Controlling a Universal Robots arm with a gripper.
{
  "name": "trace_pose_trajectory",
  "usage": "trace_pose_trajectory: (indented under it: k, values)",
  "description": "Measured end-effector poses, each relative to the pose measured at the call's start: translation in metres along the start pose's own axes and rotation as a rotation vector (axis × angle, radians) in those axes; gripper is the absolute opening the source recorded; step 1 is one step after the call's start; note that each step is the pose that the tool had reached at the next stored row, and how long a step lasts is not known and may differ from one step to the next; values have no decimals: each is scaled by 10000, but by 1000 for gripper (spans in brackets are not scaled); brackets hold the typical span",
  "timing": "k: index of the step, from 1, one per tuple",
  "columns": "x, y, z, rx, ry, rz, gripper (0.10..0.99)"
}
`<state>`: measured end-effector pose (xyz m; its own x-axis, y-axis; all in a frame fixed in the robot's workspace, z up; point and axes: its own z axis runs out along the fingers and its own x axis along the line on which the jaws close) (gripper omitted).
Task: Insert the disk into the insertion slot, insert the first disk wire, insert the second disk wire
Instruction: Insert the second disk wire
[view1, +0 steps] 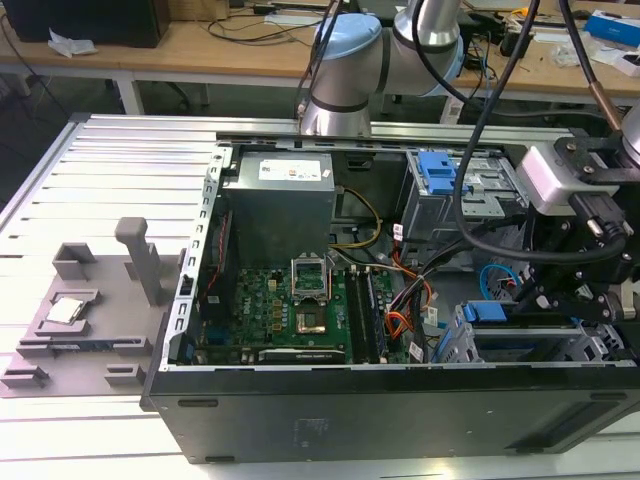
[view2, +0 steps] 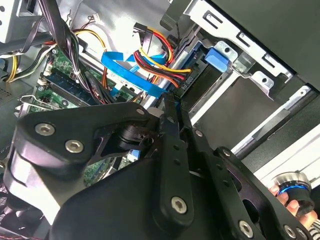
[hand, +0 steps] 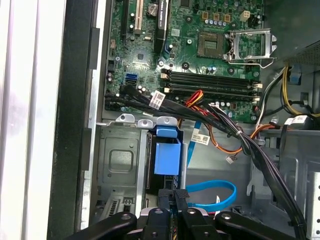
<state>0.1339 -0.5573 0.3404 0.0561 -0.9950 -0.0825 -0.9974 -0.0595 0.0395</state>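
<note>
Inside the insertion slot (hand: 120, 165) the disk (hand: 166, 157) already sits, its blue carrier end showing — that step looks done. The gripper (hand: 176, 200) hovers just beside it, fingers pressed together, apparently pinching a wire connector — I cannot tell whether it is plugged in.

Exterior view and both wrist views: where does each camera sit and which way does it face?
Exterior view: off the arm, high, looking down into the open black computer case; shows the silver-and-blue arm and black gripper.
First wrist view: on the wrist, looking down past the gripper at the blue-framed disk in the grey perforated sheet-metal insertion slot.
Second wrist view: on the wrist, looking obliquely along the gripper towards the disk.
Shared: all three show the green motherboard and the disk.
</note>
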Motion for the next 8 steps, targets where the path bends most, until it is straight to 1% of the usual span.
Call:
trace_pose_trajectory:
  k: [5, 6, 7, 8]
  values:
    - [1, -8, 15, 1, -13, -2, 169]
    - [1, -8, 12, 1, -5, -1, 235]
    - [-1, -7, -10, 1, -3, -1, 235]
    - [-4, -5, -50, 1, -5, -1, 235]
